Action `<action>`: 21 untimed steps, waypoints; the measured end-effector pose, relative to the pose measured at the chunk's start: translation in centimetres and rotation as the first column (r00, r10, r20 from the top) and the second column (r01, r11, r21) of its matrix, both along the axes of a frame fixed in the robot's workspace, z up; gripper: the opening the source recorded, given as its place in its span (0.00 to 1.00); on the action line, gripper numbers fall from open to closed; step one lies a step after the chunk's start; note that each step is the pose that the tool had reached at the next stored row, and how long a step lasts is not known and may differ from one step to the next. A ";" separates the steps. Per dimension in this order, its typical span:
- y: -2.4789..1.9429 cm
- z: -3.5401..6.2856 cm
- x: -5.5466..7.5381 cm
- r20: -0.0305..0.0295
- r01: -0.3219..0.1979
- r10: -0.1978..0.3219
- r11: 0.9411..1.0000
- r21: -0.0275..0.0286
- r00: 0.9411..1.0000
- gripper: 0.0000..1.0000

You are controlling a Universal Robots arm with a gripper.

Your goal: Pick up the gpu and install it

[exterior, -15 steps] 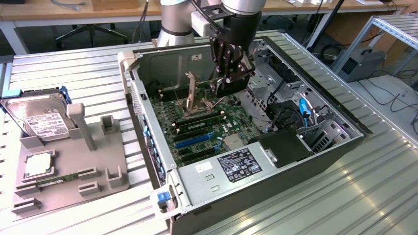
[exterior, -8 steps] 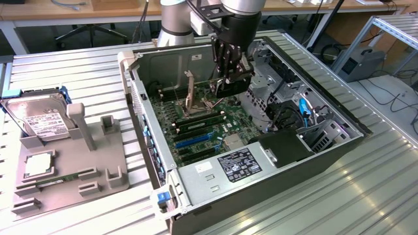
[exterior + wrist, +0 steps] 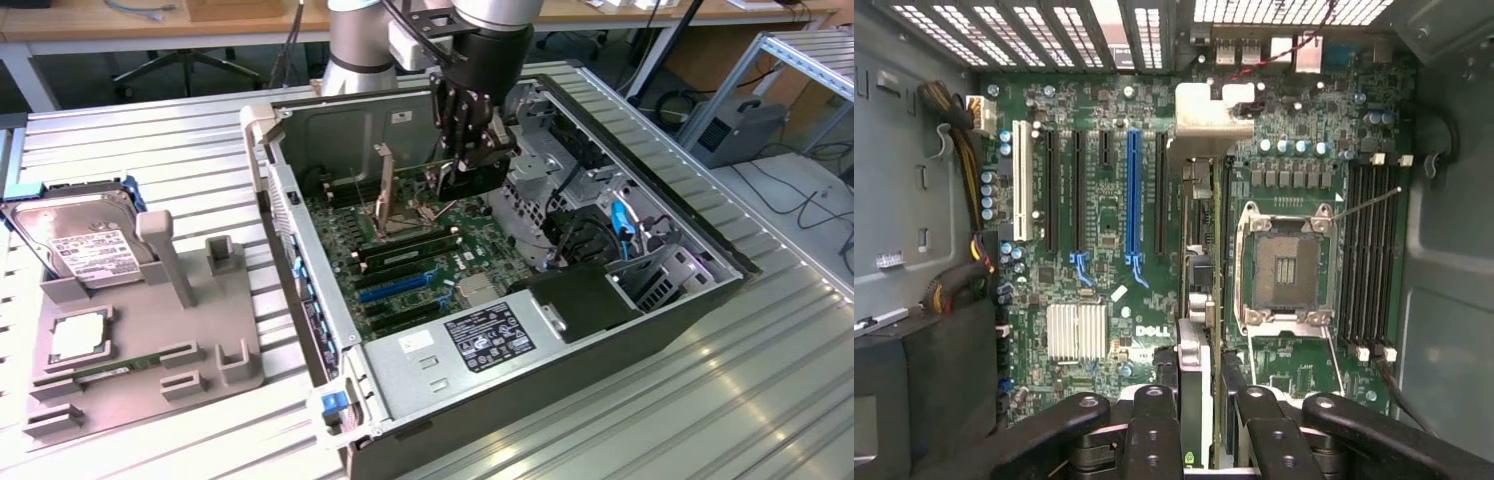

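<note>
**Pincer clamps the gpu over the open case**

Pincer (image 3: 470, 160) comes first, and we see it reaching down inside the open computer case (image 3: 641, 330), toward twelve o'clock of the case in the exterior view. Its dark fingers (image 3: 1154, 420) are drawn in narrow on the gpu (image 3: 1197, 270), gripping the thin card edge-on, one flat face against each side. We get the same hold from the exterior view: the gpu (image 3: 474, 180) hangs from the fingertips above the motherboard (image 3: 414, 260), and we cannot tell whether its lower edge touches anything.

Looking along the wrist camera, we see the card's silvery bracket (image 3: 1206, 115) at the far end, toward the vented rear wall of the case. The card lines up between the blue slot (image 3: 1134, 190) and the processor socket (image 3: 1284, 265), just beside the socket's metal frame. Four memory slots (image 3: 1369, 255) lie beyond the socket, well apart from the card.

Out at nine o'clock of the case, in the exterior view, we find the grey holder (image 3: 134, 340) on the slatted table (image 3: 747, 400), with the hard drive (image 3: 87, 250) propped in it and a green memory stick (image 3: 127, 362) lying low at its seven o'clock.
</note>
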State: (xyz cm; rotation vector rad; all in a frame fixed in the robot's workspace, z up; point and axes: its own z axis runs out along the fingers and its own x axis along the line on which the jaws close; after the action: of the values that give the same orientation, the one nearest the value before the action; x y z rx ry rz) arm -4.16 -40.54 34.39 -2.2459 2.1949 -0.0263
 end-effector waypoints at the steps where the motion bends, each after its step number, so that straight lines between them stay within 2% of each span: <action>1: 0.00 0.00 0.0 0.000 0.000 0.000 1.000 0.000 1.000 0.27; 20: -0.06 -0.04 0.0 0.000 0.000 0.000 1.000 0.000 1.000 0.27; 21: -0.21 -0.04 0.0 0.000 0.000 0.000 1.000 0.000 1.000 0.27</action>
State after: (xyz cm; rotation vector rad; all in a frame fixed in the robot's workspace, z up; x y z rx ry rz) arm -4.18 -40.74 34.35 -2.2458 2.1947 -0.0261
